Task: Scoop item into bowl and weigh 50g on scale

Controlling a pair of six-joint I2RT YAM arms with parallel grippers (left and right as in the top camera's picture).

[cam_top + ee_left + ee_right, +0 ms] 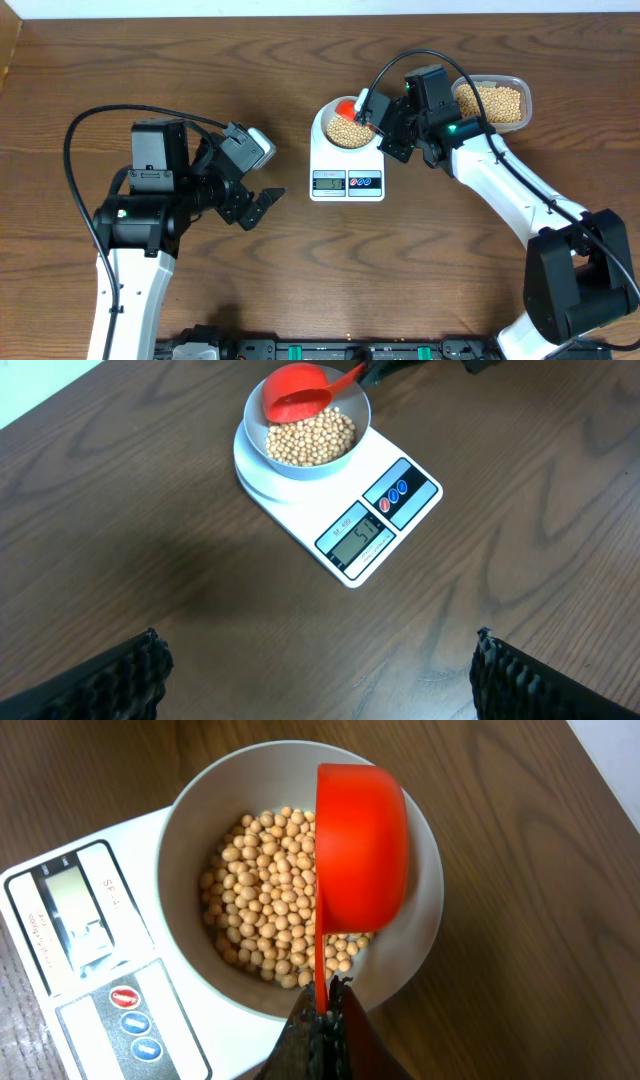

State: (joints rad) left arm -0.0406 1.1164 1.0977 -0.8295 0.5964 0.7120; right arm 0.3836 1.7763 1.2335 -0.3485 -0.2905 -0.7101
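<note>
**Overshoot and a false reading are the risks at the bowl**

Your right tool (320, 1020) is clamped on the handle of the red scoop (360, 850), which is tipped mouth-down over the bowl (190, 820). The bowl sits on the scale (345, 162), just above centre in the overhead view, and holds a good layer of beans (260, 890). Your left tool (319, 645) hangs left of centre in that view with its fingers wide apart and empty, well apart from the scale.

Overshoot is your main risk. The display (358, 540) is lit and reads about 51. If 50 g is the goal, a few more beans from the scoop take you further past it, and then you must dig some back out.

A false reading is the second risk. You cannot tell from these views whether the scoop touches the rim or the beans. If it leans on either, the scale weighs your push as well as the beans.

Spilling is the third. Beans caught in the scoop can drop outside the bowl and roll across the bench (200, 60) if you swing back toward the tub (495, 100) at the upper right without levelling it.

The bowl also looks light, so a handle dragged across its rim could shift it on the scale.
</note>
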